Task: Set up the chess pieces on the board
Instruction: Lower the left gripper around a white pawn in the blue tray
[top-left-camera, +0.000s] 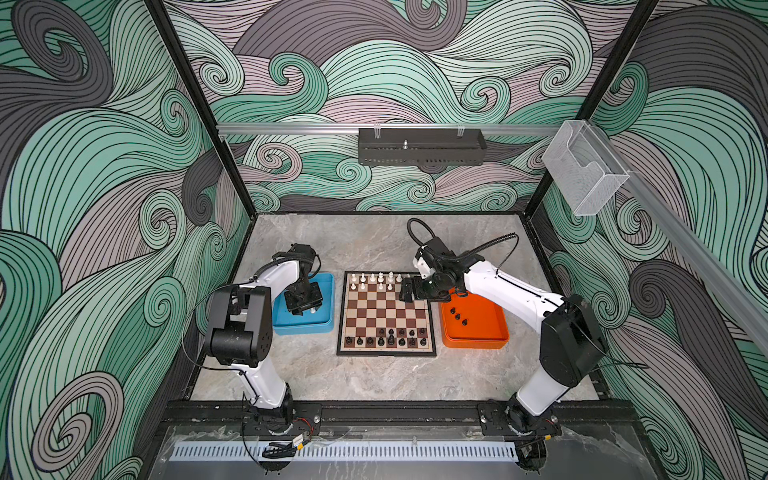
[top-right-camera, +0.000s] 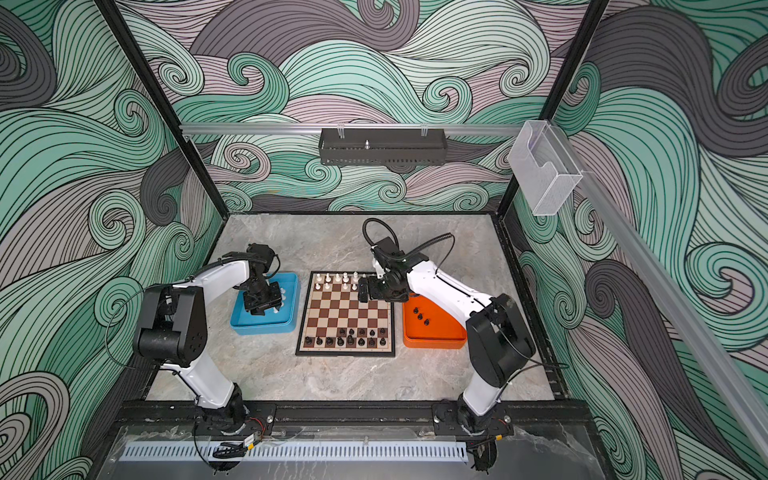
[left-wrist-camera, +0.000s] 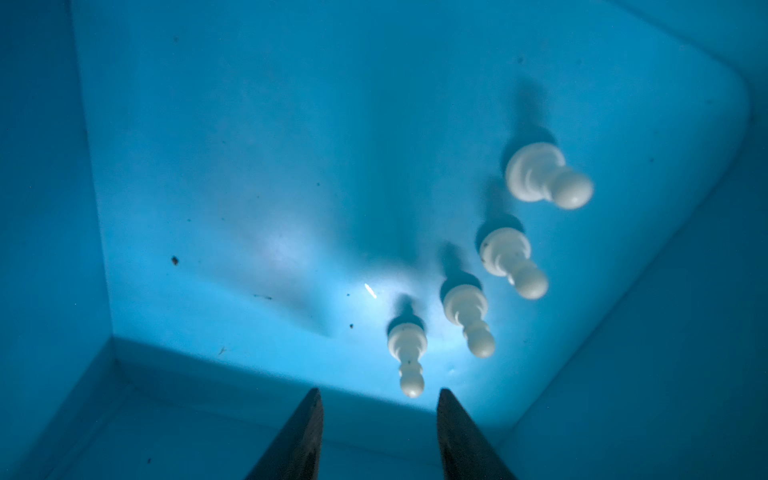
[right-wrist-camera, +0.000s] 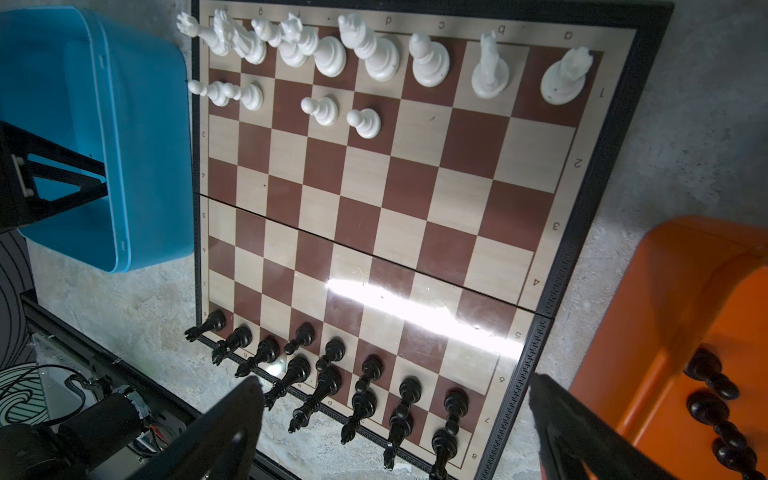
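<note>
Down inside the blue tray (left-wrist-camera: 623, 374), our left gripper (left-wrist-camera: 380, 409) hangs with its jaws part-way apart and nothing between them, so it grasps nothing. Just ahead of its fingertips (left-wrist-camera: 309, 419) stands the nearest white pawn (left-wrist-camera: 408, 353), a shade toward one finger rather than centred in the gap. It is upright on its base, long axis vertical, round head up. Three more white pawns (left-wrist-camera: 505, 257) stand in a line beyond it, near one another but apart.

In a top view these tray pawns (top-right-camera: 276, 309) lie at about three o'clock from the gripper body. The board (top-right-camera: 345, 309) is further on at three o'clock, just beside the tray. We judge the left arm the nearer one for this pick; it needs a small sideways shift to centre the pawn.

Our right gripper (right-wrist-camera: 395, 386) hovers spread wide and empty over the board's far right part, well apart from the tray.
</note>
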